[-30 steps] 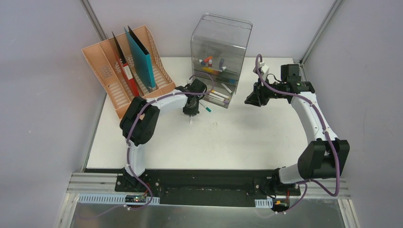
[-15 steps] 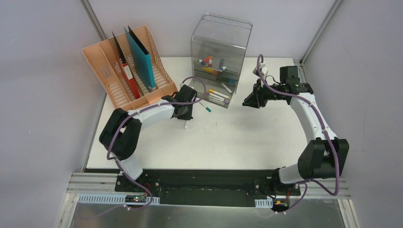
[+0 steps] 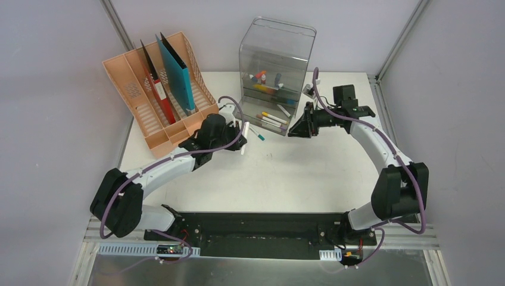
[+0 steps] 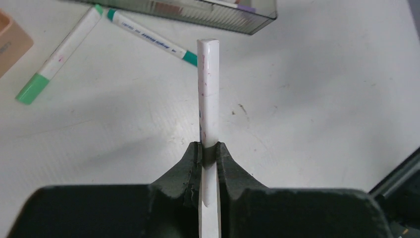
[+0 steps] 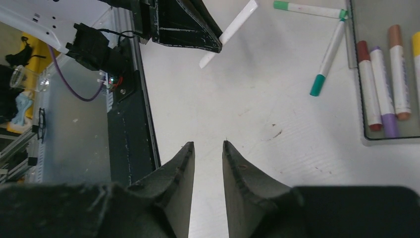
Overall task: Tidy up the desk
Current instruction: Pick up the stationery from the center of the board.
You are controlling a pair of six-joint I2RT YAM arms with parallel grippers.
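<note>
The white desk (image 3: 309, 173) carries everything. My left gripper (image 4: 209, 148) is shut on a white pen (image 4: 208, 89) and holds it well above the desk, pointing toward the clear grey drawer box (image 3: 277, 59). In the top view the gripper (image 3: 237, 133) and pen (image 3: 243, 130) are left of the box's pulled-out tray (image 3: 284, 127). My right gripper (image 5: 208, 144) is open and empty above bare desk; in the top view it (image 3: 290, 132) hovers at the tray's right corner. The pen also shows in the right wrist view (image 5: 233, 29).
Two green-capped markers (image 4: 54, 52) (image 4: 148, 35) lie on the desk in front of the tray. Several markers (image 5: 386, 79) lie in the tray. A peach file rack (image 3: 137, 95) with red and teal folders stands at the back left.
My left arm has stretched out and up and swung its wrist, so the white pen now lies level and points right. My right gripper has moved left toward the tray.
</note>
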